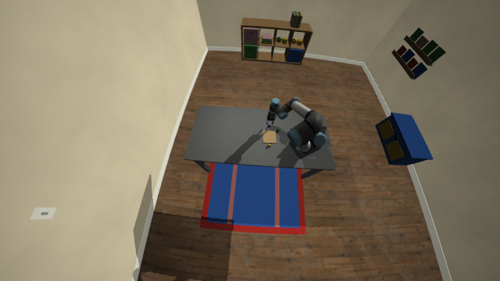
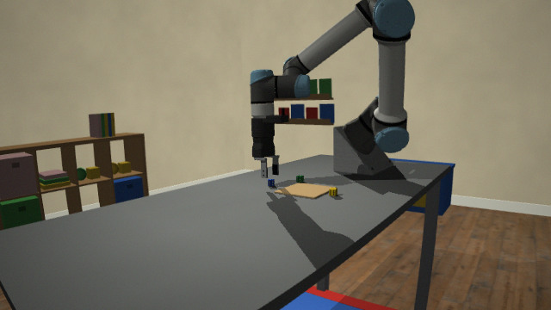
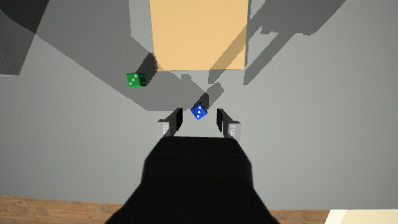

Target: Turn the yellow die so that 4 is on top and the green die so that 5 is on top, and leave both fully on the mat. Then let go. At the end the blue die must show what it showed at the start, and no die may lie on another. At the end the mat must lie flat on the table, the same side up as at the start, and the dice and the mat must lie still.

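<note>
My gripper (image 1: 269,123) (image 2: 269,174) (image 3: 199,115) is open and empty, pointing down a little above the blue die. The blue die (image 1: 269,126) (image 2: 271,182) (image 3: 199,111) lies on the table off the mat, turned at an angle, and seems to show 3 on top. The green die (image 1: 278,129) (image 2: 300,178) (image 3: 135,79) lies on the table near a mat corner; its top seems to show 3. The yellow die (image 1: 269,145) (image 2: 333,191) lies on the table just off the mat's opposite edge; its pips are too small to read. The tan mat (image 1: 269,136) (image 2: 303,190) (image 3: 200,35) lies flat.
The grey table (image 1: 219,133) (image 2: 172,241) (image 3: 310,125) carries the arm's base (image 2: 355,157) beyond the green die. The arm's shadow falls across the table and part of the mat. The table's edge shows low in the wrist view, with wooden floor (image 3: 50,210) beyond it.
</note>
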Tool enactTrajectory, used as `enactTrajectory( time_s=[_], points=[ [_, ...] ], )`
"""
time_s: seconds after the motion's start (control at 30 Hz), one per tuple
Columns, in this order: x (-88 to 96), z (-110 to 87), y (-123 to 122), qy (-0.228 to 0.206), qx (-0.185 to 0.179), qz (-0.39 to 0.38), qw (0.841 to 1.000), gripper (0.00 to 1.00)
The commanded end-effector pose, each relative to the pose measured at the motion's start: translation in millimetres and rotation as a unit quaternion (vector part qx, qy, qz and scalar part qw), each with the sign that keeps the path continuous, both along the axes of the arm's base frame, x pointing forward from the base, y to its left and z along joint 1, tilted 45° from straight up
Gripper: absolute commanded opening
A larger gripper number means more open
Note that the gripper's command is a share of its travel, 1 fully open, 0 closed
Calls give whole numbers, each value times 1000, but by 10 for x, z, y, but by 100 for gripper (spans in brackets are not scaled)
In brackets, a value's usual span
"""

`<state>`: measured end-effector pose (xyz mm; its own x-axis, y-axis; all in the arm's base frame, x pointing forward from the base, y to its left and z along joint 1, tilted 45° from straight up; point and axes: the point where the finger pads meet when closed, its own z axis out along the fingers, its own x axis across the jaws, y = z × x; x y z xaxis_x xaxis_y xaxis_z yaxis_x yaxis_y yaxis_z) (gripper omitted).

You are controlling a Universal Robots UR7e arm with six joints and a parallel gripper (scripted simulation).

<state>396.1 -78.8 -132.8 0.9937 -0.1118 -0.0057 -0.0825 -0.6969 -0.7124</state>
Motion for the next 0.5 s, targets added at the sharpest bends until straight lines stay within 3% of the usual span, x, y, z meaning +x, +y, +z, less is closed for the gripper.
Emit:
enactTrajectory(
  time_s=[0.0,0.47],
  points=[
    [2,1,-6,0,-1,0,1000,100],
    [-63,25,24,0,-1,0,1000,100]
  ],
)
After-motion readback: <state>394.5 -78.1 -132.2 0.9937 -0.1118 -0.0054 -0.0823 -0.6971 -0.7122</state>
